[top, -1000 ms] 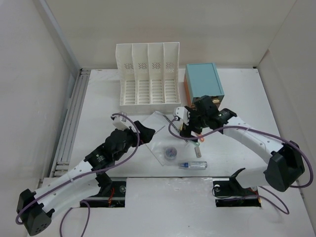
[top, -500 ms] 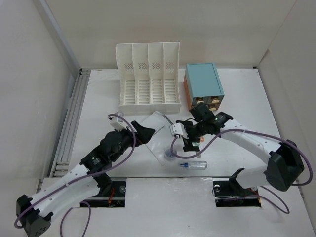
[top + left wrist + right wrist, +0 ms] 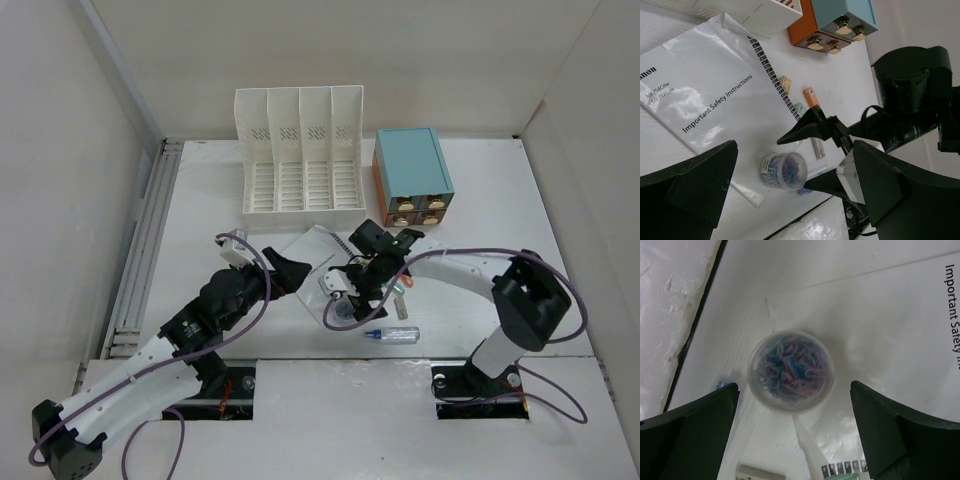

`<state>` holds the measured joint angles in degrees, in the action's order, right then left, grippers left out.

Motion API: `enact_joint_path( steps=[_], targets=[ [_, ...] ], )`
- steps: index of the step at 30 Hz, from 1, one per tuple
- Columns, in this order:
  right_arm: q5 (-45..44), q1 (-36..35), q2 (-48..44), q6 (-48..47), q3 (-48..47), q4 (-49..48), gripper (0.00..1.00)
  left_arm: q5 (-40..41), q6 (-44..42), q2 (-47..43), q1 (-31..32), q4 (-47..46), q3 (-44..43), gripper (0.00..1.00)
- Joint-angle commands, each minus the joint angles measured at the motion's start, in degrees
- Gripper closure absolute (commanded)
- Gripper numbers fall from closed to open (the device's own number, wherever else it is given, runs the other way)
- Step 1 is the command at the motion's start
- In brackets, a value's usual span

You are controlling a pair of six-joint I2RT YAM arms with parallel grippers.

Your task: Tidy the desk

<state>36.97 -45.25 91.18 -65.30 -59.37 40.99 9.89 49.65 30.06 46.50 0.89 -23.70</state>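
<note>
White desk (image 3: 500,200) holds one paper-clip tub (image 3: 790,371), one rack (image 3: 300,150), one teal box (image 3: 410,165); left fingers (image 3: 685,190) and right fingers (image 3: 690,430) gape empty.

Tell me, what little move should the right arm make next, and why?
Probably lower straight down, then close. The right fingers stand wide open, one on each side of the clear tub of paper clips, which sits on the bagged safety leaflet; they seem to hang above it, not touching.

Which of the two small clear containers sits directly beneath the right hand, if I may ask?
The round tub of coloured paper clips, centred under the open right hand; the blue-capped bottle lies on its side, apart.
</note>
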Motion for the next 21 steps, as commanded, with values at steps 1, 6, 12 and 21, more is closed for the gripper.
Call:
enact_joint_path(
  steps=[1,6,12,21],
  targets=[
    [0.4,-1.1,3.7,2.2,-5.5,-1.7,0.03,-0.2,0.4,-0.8,0.2,-1.0,0.4,0.00],
    [-1.9,-2.9,5.8,5.8,-6.7,-3.5,0.14,-0.2,0.4,-2.0,0.2,-1.0,1.0,0.02],
    [-5.0,-4.0,8.1,8.1,-7.2,-3.3,0.58,-0.2,0.4,-3.3,0.2,0.2,1.6,0.02],
    [-14.4,-0.3,-0.8,13.3,-4.7,-4.8,0.75,0.3,0.9,-5.9,0.2,1.9,2.2,0.02]
  ],
)
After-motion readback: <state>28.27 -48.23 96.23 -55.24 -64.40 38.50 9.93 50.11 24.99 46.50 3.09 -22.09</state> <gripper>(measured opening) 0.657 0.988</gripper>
